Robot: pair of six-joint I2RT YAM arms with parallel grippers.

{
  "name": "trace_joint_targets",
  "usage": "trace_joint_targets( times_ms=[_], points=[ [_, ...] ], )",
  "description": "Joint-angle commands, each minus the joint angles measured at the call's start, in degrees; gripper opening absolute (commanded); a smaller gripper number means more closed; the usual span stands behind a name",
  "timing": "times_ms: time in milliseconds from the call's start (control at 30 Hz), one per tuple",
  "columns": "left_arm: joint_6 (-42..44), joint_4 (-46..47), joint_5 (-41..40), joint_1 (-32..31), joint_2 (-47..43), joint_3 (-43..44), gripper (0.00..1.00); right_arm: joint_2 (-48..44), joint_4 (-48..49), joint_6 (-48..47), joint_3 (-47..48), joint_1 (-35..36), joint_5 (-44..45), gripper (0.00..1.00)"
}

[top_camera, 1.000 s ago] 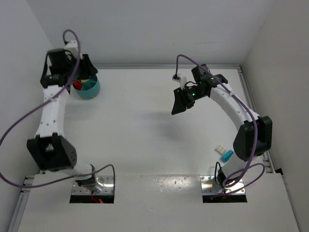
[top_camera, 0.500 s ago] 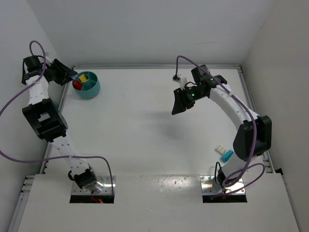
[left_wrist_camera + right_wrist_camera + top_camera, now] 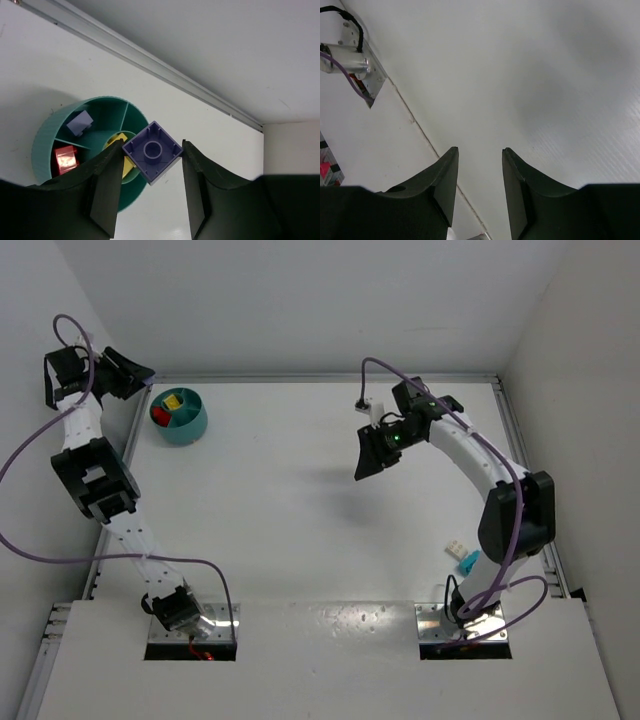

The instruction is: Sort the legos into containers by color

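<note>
The purple brick (image 3: 151,159) looked like smooth moulded plastic with a soft sheen. The red brick (image 3: 65,157) was glossier and caught the light. The bowl (image 3: 40,150) was teal plastic, smooth on its outer wall. The fingers (image 3: 102,190) of the left gripper (image 3: 152,148) and those of the right gripper (image 3: 479,151) were matt black plastic. The table (image 3: 560,75) was matt white and faintly grained. The rail (image 3: 150,70) was brushed metal, and the cylinder (image 3: 345,62) was shiny metal.

Bowl (image 3: 186,432) at table (image 3: 300,500) far-left corner; three bricks (image 3: 65,157) inside, separate compartments; loose pair (image 3: 470,561) near right edge.
</note>
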Motion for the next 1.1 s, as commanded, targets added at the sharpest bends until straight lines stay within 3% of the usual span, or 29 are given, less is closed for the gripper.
trace_joint_targets(
  times_ms=[0,300,867,967,1067],
  points=[
    [-0.6,3.0,1.0,0.5,2.5,1.7,0.11,0.2,0.3,0.6,1.6,0.4,-0.9,0.41],
    [0.0,4.2,1.0,0.5,5.2,3.0,0.13,1.9,-0.2,0.6,2.1,0.9,-0.3,0.41],
    [1.1,4.2,0.5,0.5,9.1,3.5,0.27,4.1,-0.2,1.1,3.2,0.9,0.2,0.41],
    [1.1,4.2,0.5,0.5,9.1,3.5,0.32,4.7,-0.2,1.1,3.7,0.9,0.2,0.41],
    [1.6,4.2,0.5,0.5,9.6,3.5,0.46,4.7,-0.2,1.1,3.7,0.9,0.2,0.41]
  ],
)
